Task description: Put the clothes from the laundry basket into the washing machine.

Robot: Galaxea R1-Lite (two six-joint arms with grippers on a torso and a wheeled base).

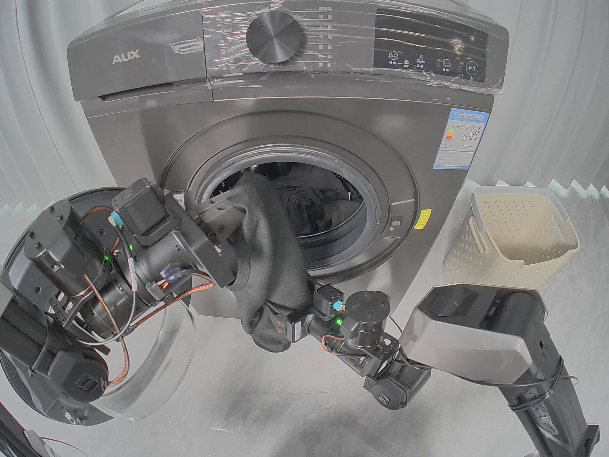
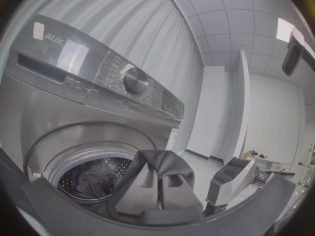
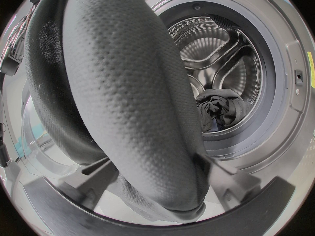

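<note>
A dark grey garment (image 1: 266,255) hangs from the rim of the washing machine's (image 1: 380,134) open drum down toward the floor. My left gripper (image 1: 219,214) holds its upper end at the left of the opening, and the fingers (image 2: 141,190) are shut on the cloth (image 2: 164,161). Below the opening, my right gripper (image 1: 279,328) is at the garment's lower end. Its fingers (image 3: 98,177) stand wide apart with the fabric (image 3: 124,82) bulging between them. More dark clothes (image 1: 311,198) lie inside the drum (image 3: 220,108).
The round door (image 1: 152,363) is swung open to the left, behind my left arm. A beige perforated laundry basket (image 1: 514,236) stands on the floor to the right of the machine, and I see no clothes in it. Pale curtains hang behind.
</note>
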